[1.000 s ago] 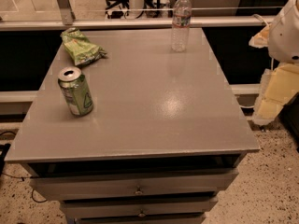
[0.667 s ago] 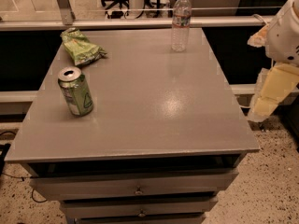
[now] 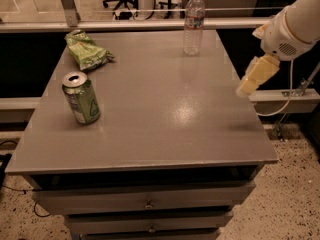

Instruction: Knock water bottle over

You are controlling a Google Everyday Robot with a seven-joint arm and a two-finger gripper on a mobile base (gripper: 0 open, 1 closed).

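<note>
The water bottle (image 3: 193,22) stands upright at the far edge of the grey table (image 3: 150,109), right of centre. It is clear ribbed plastic with a white cap and a pale label band. My gripper (image 3: 248,86) hangs from the white arm at the right side of the table, above its right edge. It is to the right of the bottle and nearer the camera, well apart from it.
A green-and-silver drink can (image 3: 81,98) stands upright on the left of the table. A crumpled green snack bag (image 3: 87,50) lies at the far left. Drawers (image 3: 147,204) are below the front edge. A rail runs behind the table.
My gripper has come down and moved in toward the table's right edge. The bottle, can and bag have not moved.
</note>
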